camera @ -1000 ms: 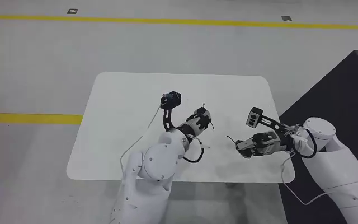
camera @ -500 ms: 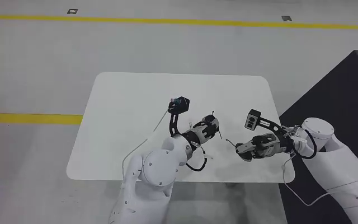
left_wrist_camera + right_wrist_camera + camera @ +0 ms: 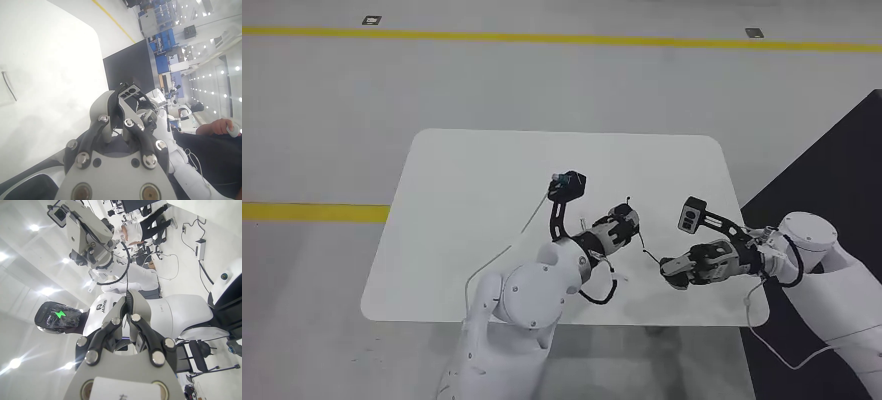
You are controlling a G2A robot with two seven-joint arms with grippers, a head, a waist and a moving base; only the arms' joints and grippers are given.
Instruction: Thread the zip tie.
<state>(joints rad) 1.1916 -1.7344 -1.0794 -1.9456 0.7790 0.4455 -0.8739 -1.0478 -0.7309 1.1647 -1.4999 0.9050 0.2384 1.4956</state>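
Between the right claw's (image 3: 127, 302) closed fingertips, the black zip tie's (image 3: 127, 283) end

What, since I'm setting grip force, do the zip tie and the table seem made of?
The zip tie: thin black strip rising from the right hand, likely flexible plastic. The table: smooth, matte white top with rounded corners, perhaps laminate or painted board.

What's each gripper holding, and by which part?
Right gripper pinches the zip tie at its fingertips, a short length poking toward the left gripper. Left also pinches a thin black strand; which part cannot be told.
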